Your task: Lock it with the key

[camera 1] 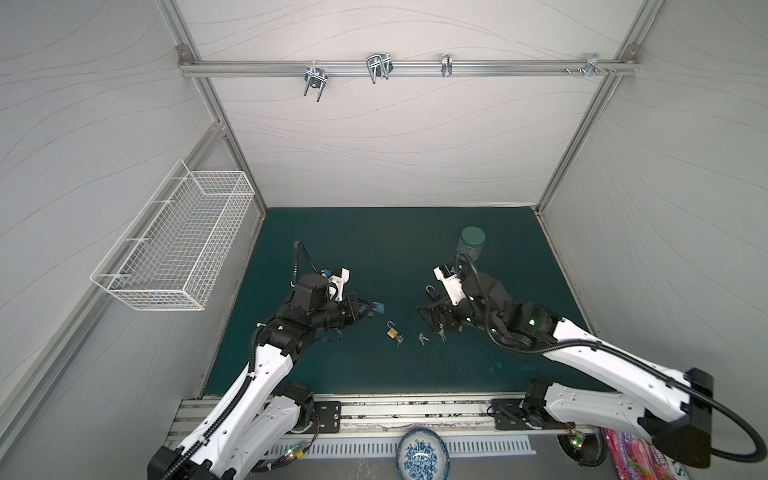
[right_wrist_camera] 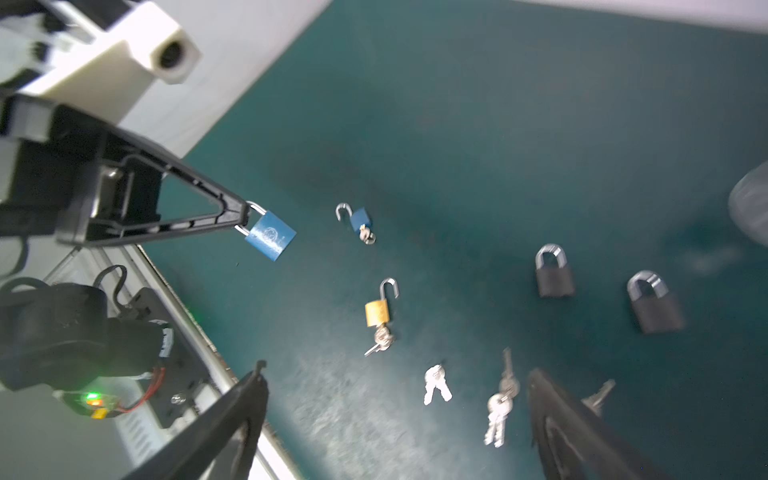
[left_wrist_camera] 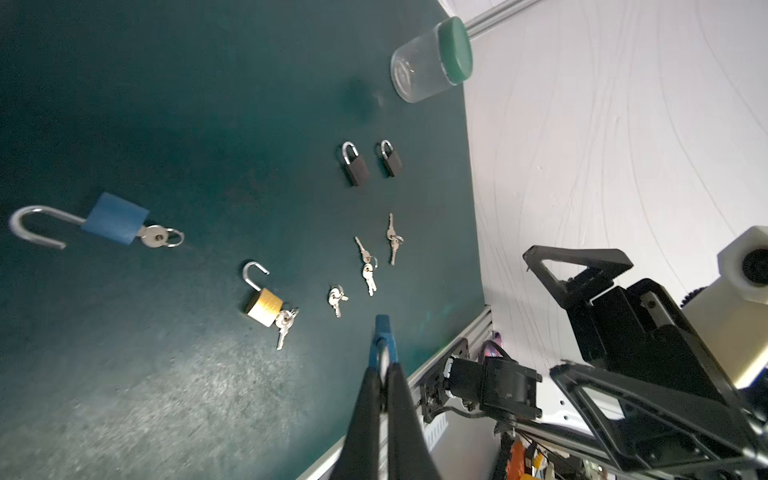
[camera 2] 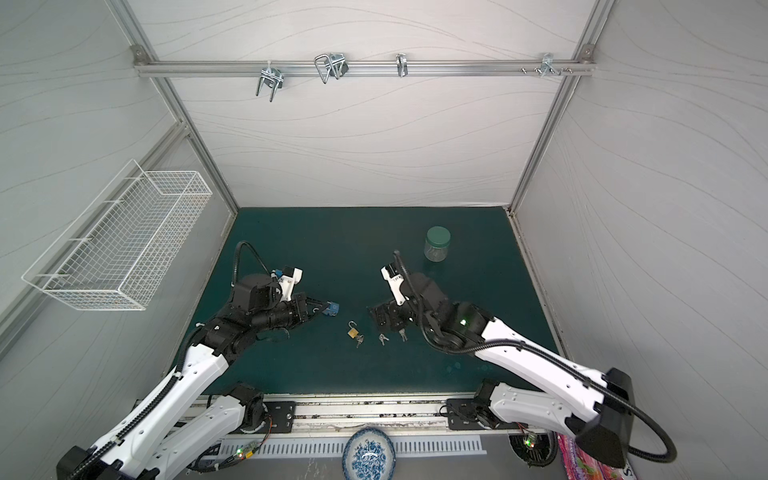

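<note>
Your two arms: white shells over black joints.
On both the left arm (camera 1: 266, 365) and the right arm (camera 1: 615, 365) you have glossy white link covers dotted with small dark screw holes, and matte black motor housings at the joints. A ribbed black cable (camera 1: 517, 344) runs outside the right arm, and a matching one runs along the left. A green status light (camera 1: 532, 321) glows on a right-arm joint. Each wrist carries a blocky white camera housing (camera 1: 341, 277) with a round lens. The left gripper (right_wrist_camera: 246, 215) has black fingers (right_wrist_camera: 166, 230), open triangular frames tapering to thin tips. Black bolted plates (camera 1: 328, 415) anchor the bases.
</note>
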Controlling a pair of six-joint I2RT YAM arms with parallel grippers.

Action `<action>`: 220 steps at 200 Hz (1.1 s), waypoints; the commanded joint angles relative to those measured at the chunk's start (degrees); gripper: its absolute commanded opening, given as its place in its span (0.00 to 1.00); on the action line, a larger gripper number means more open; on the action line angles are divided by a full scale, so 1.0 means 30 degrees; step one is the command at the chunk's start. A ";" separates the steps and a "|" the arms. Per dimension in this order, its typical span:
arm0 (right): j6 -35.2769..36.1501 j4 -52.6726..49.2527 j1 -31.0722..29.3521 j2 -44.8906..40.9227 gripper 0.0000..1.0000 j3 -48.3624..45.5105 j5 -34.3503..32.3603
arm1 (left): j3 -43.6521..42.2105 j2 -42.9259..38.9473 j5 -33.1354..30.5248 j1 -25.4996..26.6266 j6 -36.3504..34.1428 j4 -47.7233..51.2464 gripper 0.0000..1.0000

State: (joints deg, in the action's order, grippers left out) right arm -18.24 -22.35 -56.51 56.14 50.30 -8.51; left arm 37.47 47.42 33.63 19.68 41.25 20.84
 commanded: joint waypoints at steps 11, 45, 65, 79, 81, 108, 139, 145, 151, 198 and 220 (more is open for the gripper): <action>0.4316 0.1644 0.0312 -0.2085 0.99 -0.1111 0.1333 | 0.2083 0.0356 0.1567 0.1071 -0.0879 -0.1443 0.00; 0.7383 0.0375 0.0194 -0.2118 0.99 -0.0283 0.3860 | 0.2882 0.1320 0.0904 0.3131 -0.0240 -0.2044 0.00; 0.8526 -0.0538 -0.0711 -0.1354 0.99 0.0686 0.3679 | 0.3070 0.1919 0.0454 0.4303 0.0014 -0.2662 0.00; 0.9109 -0.0517 -0.1767 -0.1021 0.96 0.0953 0.2360 | 0.3349 0.2307 0.0254 0.4971 -0.0055 -0.2771 0.00; 0.9108 -0.0460 -0.1900 -0.0975 0.95 0.0956 0.2176 | 0.3378 0.2338 0.0204 0.5060 -0.0081 -0.2783 0.00; 1.1244 -0.0088 -0.3083 -0.0312 0.86 0.0970 0.0102 | 0.3664 0.2723 0.0151 0.5806 0.0043 -0.3341 0.00; 1.2649 0.0925 -0.3150 0.0006 0.76 0.0430 -0.0556 | 0.3860 0.2823 0.0365 0.6122 -0.0010 -0.3538 0.00; 1.2721 0.0982 -0.3136 0.0067 0.73 0.0509 -0.0586 | 0.3878 0.2841 0.0441 0.6110 -0.0007 -0.3571 0.00; 1.2759 0.0976 -0.3136 0.0109 0.71 0.0567 -0.0564 | 0.3869 0.2856 0.0534 0.6106 -0.0011 -0.3590 0.00; 1.2663 0.1361 -0.3136 0.0731 0.52 0.0899 0.0133 | 0.3865 0.3016 0.0591 0.6147 0.0040 -0.3713 0.00; 1.2527 0.1619 -0.3136 0.0994 0.46 0.0854 0.0186 | 0.3915 0.3002 0.0543 0.6138 0.0040 -0.3727 0.00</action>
State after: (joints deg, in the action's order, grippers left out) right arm 18.50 -19.55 -65.63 58.39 52.03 -8.58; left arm 46.33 56.36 34.72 37.93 40.97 12.93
